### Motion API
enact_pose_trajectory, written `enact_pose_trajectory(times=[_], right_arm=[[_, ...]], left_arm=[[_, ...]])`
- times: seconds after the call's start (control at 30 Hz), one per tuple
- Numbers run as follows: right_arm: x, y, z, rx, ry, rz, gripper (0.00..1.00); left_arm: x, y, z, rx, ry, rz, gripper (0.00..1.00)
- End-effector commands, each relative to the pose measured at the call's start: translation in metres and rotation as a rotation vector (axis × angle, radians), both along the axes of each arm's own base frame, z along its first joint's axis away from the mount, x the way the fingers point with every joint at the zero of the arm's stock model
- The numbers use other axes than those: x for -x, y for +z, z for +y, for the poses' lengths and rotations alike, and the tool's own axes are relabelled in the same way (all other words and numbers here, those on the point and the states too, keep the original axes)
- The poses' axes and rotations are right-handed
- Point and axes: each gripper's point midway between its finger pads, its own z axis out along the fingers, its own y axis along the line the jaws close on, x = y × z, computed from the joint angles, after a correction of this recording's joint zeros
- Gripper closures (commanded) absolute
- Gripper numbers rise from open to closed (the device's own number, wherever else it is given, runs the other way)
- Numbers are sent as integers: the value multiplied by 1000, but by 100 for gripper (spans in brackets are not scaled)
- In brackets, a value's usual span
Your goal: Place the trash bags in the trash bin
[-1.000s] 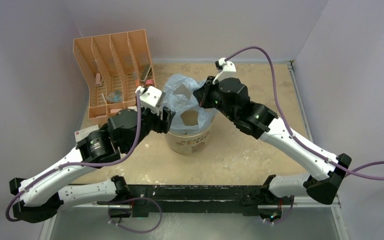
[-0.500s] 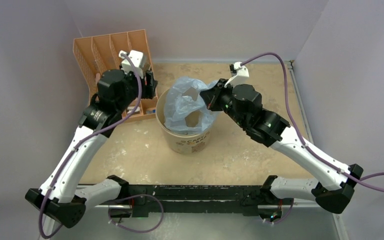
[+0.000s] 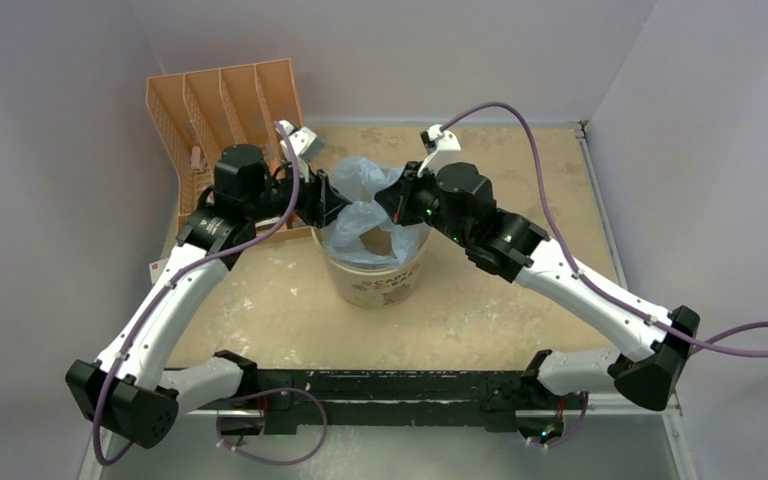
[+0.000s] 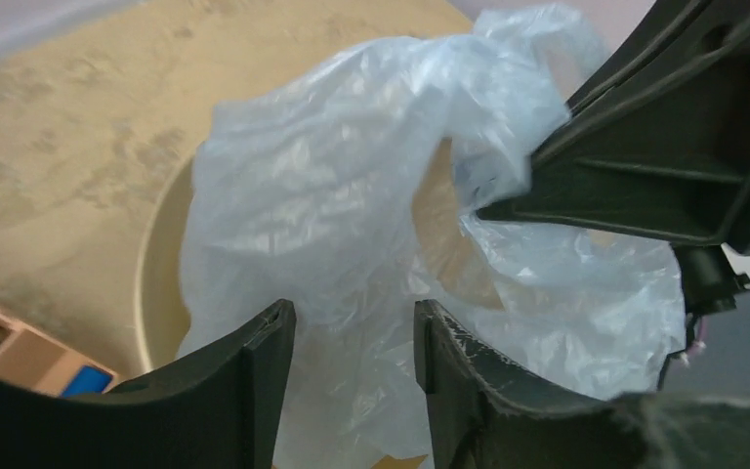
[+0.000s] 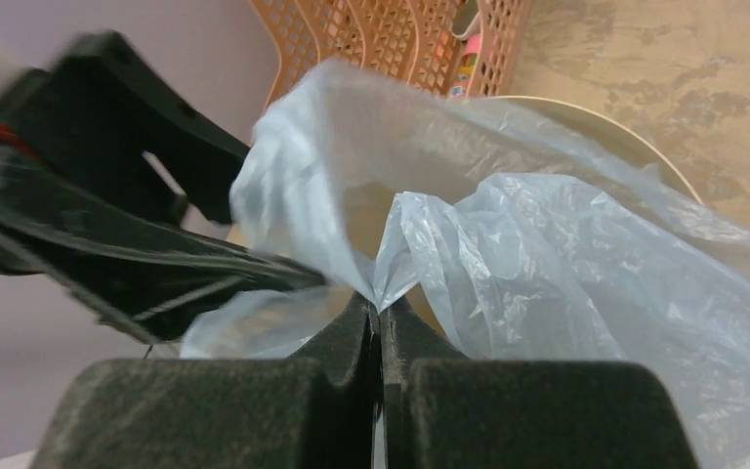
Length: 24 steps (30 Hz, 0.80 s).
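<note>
The trash bag (image 3: 362, 204) is a crinkly light-blue film bunched in and above the mouth of the trash bin (image 3: 372, 285), a cream bucket with a brown print. My right gripper (image 5: 381, 305) is shut on a pinched fold of the bag (image 5: 547, 254) over the bin's right side (image 3: 388, 200). My left gripper (image 4: 352, 318) is open at the bin's left rim (image 4: 156, 283). Its fingers point at the bag (image 4: 332, 195), and film shows through the gap between them. The two grippers face each other across the bin (image 3: 332, 200).
An orange slotted rack (image 3: 225, 130) with small items stands at the back left, just behind the left arm. The tan tabletop (image 3: 520, 160) runs to grey walls at the back and on both sides. A black rail (image 3: 380, 385) crosses the near edge.
The left arm swung from in front of the rack back to the bin's left rim, and its jaws narrowed a little. The right gripper shifted left with the bag, which now sits lower.
</note>
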Motion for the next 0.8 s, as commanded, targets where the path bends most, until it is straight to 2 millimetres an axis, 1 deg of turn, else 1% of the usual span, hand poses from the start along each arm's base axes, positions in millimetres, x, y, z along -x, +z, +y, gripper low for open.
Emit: enact_pose_trajectory(times=[0.0,0.03,0.1,0.17,0.2,0.27,0.3,0.37,0.43,0.5,0.63,0.77], right_arm=[[3,41,24,-59,120,-103,100],[0,38,27,-45,123,-93,100],[-7,30,31,-9,110,-74,100],[-16,18,33,46,84,-42,100],[-21,8,33,80,63,-21,100],[-29,-4,28,124,10,10,100],[-32,-11,27,143,-8,20,100],[-32,-25,29,171,6,37,100],[-33,-37,32,196,19,51,100],[-34,-51,35,218,24,66,100],[-42,-77,39,278,12,107,100],[-47,-97,36,348,-16,148,100]], left_arm=[[4,-25,-17,39,-98,89,55],[5,-29,-21,48,-123,101,57],[4,-36,-24,45,-143,131,62],[4,-36,-21,36,-128,125,63],[3,-33,-19,30,-107,116,63],[3,-26,-12,21,-70,93,59],[3,-21,-8,16,-40,84,55],[3,-14,3,4,26,61,46],[3,-9,16,-17,99,42,41],[4,-4,28,-31,165,20,38],[13,1,40,-42,212,2,35],[20,1,57,-59,290,-6,34]])
